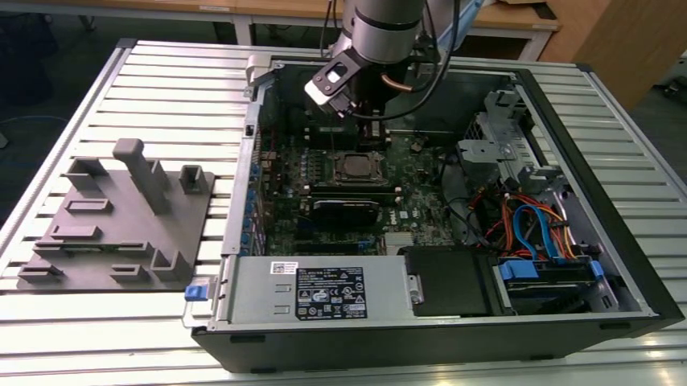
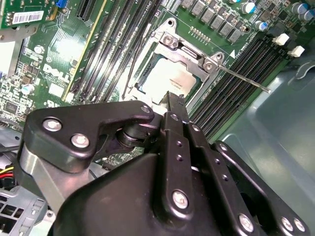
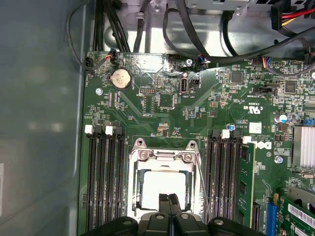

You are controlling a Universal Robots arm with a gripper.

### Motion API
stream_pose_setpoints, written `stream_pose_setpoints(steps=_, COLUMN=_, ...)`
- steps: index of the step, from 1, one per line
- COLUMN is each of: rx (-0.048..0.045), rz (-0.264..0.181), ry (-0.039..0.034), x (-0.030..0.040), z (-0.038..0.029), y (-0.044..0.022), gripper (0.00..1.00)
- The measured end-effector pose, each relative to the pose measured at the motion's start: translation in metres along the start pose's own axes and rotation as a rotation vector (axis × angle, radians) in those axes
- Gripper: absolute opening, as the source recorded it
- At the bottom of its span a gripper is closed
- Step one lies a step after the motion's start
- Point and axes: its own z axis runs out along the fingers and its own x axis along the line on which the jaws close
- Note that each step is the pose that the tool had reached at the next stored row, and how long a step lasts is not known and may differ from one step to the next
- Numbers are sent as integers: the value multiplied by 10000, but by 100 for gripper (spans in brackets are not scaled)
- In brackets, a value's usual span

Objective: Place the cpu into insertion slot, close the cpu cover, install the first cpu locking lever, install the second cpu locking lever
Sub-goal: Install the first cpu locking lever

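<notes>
The cpu lies pale and silvery in the insertion slot on the green board, also seen as the cpu in the first wrist view. The cpu cover lies flat over it, its window framing the chip; its frame rings the socket. One thin locking lever sticks out sideways from the socket, and another wire lever runs along the opposite side. My gripper hangs above the socket's edge, shut with nothing between its fingers. From outside, the gripper sits over the case's rear.
Long black memory slots flank the socket on both sides. The open computer case holds a power supply, drive bays and coloured cables. A grey fixture plate lies on the slatted table at the exterior view's left.
</notes>
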Motion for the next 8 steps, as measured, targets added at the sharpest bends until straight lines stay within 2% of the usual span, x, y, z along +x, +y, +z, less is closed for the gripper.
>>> stream_pose_setpoints(steps=8, rx=0, rz=-1, ry=1, x=1, z=-57, y=0, gripper=10)
